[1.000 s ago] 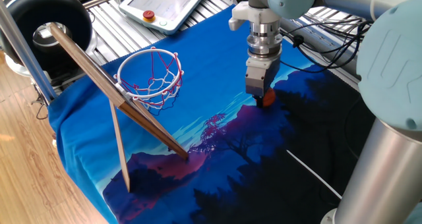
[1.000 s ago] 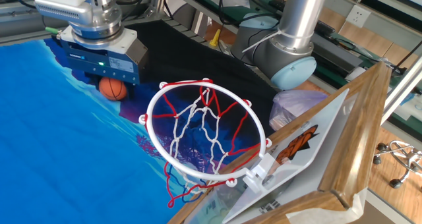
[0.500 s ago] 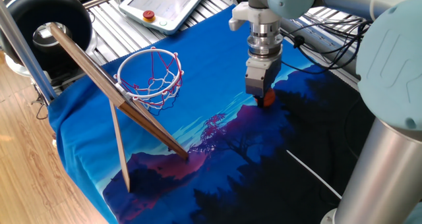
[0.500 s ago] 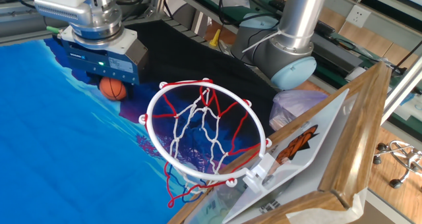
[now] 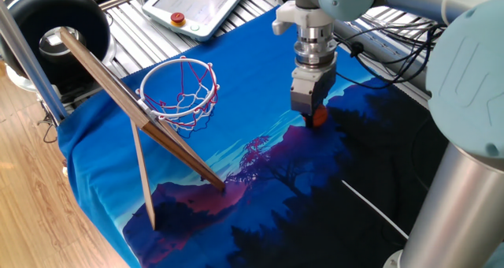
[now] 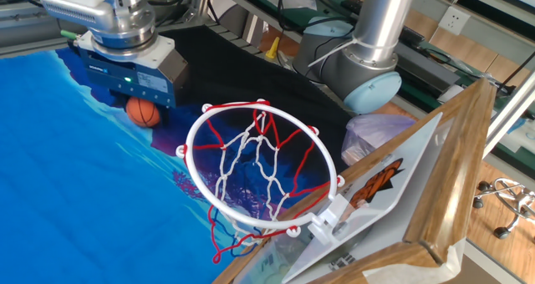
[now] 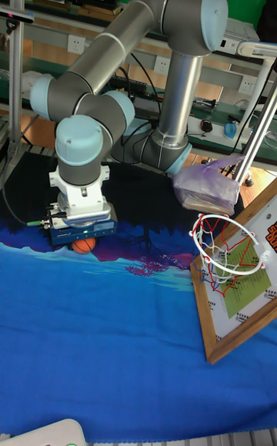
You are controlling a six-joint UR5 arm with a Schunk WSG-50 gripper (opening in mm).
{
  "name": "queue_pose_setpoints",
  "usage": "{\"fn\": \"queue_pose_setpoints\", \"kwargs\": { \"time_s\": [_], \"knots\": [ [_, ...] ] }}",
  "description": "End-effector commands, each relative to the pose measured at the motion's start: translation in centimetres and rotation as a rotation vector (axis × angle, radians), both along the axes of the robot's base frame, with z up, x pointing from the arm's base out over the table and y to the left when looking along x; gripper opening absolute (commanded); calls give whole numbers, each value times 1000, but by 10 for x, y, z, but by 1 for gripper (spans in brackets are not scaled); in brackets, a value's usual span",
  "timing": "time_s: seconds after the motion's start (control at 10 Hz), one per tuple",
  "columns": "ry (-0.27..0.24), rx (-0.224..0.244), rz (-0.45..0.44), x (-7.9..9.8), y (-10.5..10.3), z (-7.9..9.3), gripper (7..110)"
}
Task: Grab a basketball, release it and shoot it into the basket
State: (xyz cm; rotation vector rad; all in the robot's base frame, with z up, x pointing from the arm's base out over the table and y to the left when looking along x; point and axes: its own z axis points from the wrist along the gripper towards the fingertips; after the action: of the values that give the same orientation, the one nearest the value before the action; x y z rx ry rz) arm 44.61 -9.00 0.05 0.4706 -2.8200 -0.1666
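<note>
Arm: the grey and pale-blue jointed robot arm bends down over the cloth, wrist pointing down at a slight tilt.
Cloth: a blue printed cloth with dark tree shapes covers the table.
Tub: a large black round tub stands off the cloth's far corner, behind the backboard.
Basket: a white ring with red-and-white string net is fixed to a thin wooden backboard on a stick leg, well apart from the ball, with open cloth between them.
Bag: a crumpled purple plastic bag lies by the arm's base, just behind the hoop.
Pendant: a white touch-screen pendant with a small red button lies on the metal table beyond the cloth.
Gripper: the dark blue-bodied two-finger gripper sits low over the ball; whether its fingers press the ball, I cannot tell.
Ball: the tiny orange basketball with dark seams rests at cloth level directly under the gripper, half hidden by it.
</note>
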Motion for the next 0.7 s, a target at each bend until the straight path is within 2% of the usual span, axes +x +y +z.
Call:
{"fn": "queue_pose_setpoints", "kwargs": {
  "time_s": [0.0,0.2,0.3,0.4,0.6],
  "knots": [
    [-12,13,-21,6,5,8,7],
    [-19,40,-15,20,7,31,7],
    [-40,68,-16,35,11,45,7],
    [-57,88,-15,49,12,62,7],
    [-90,159,33,82,10,109,7]
  ]
}}
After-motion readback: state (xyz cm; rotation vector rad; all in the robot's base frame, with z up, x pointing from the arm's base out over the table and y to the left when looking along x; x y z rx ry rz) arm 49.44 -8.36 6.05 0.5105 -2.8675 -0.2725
